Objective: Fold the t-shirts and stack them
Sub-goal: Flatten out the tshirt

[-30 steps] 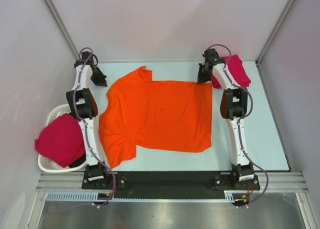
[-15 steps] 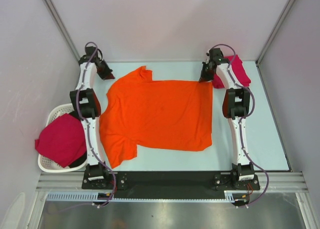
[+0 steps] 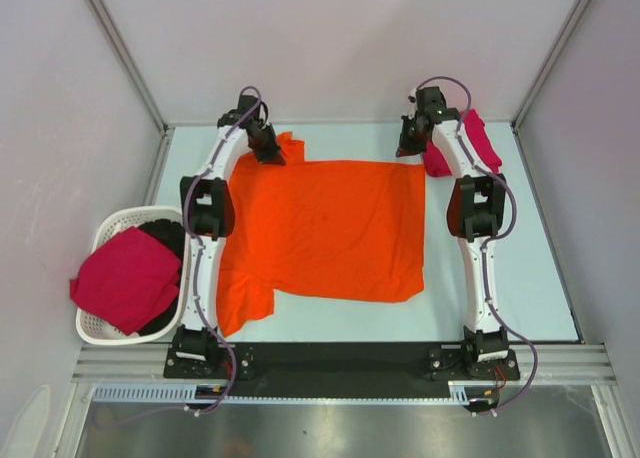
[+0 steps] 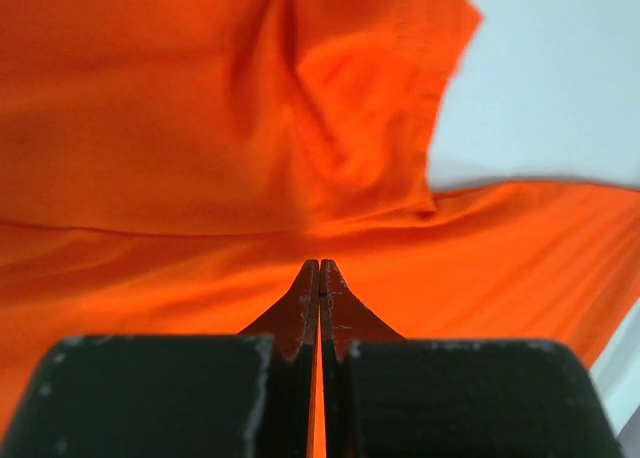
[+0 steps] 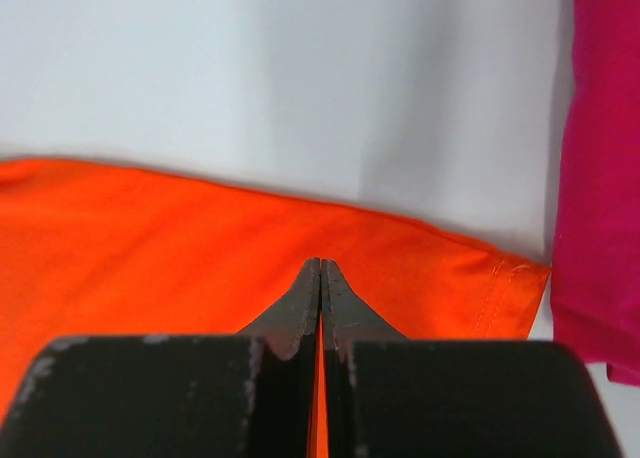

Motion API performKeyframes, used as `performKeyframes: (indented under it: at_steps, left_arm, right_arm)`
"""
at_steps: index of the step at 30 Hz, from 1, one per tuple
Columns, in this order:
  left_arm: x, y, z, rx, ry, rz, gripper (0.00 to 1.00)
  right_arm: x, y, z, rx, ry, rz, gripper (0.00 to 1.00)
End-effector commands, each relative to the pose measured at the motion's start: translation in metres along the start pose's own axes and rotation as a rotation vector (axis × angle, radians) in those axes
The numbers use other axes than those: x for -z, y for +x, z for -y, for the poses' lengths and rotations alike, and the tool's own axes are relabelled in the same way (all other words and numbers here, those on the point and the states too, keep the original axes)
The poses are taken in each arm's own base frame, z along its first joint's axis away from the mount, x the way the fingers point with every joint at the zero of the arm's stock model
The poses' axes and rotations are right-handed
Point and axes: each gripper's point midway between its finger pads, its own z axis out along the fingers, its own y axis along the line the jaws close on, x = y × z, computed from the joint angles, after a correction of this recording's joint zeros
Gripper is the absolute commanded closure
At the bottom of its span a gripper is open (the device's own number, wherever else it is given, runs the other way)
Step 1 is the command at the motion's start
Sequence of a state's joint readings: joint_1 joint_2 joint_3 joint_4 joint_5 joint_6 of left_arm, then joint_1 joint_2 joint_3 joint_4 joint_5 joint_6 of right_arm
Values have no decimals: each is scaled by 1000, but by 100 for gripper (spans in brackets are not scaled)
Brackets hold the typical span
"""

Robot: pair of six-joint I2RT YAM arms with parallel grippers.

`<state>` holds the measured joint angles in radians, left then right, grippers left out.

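The left arm (image 3: pixel 205 213) hides part of the orange t-shirt (image 3: pixel 330 228).

A white slatted basket (image 3: pixel 105 228) sits at the pale table's (image 3: pixel 520 278) left edge, near the front.

bright, even light; wrist views slightly soft.

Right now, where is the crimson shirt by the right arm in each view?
Top external: crimson shirt far right, partly under the right arm.
Left wrist: not in it.
Right wrist: along the right edge.
Shared landmark: the orange shirt, seen in all three.
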<state>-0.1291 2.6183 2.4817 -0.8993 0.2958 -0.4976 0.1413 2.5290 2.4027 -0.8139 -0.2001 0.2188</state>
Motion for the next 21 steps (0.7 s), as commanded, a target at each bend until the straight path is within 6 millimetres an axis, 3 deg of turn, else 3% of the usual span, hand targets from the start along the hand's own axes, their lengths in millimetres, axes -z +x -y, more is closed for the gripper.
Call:
performKeyframes:
  at_steps: [1,5,8,13,17,19,21]
  left_arm:
    - [-10,-8,-25,63,-31,6,100]
    - [-16,-12,-30,84,-35,22,100]
    - [-16,-19,-38,94,-51,41,100]
    - [-9,-30,-67,129,-92,58,100]
    - [-2,-34,-84,145,-121,62,100]
    - [7,-44,-111,175,-164,83,100]
    - [8,-43,-115,182,-149,73,100]
  right_arm:
    - [53,-30,-25,56,-43,94,100]
    - [72,-35,-31,60,-58,114,96]
    - [72,-30,-29,60,-56,99,91]
    - [70,-22,-32,64,-66,77,77]
    - [67,-19,-35,67,-80,70,76]
    - [64,-17,-37,67,-84,62,77]
    - [62,-17,-39,69,-92,62,77]
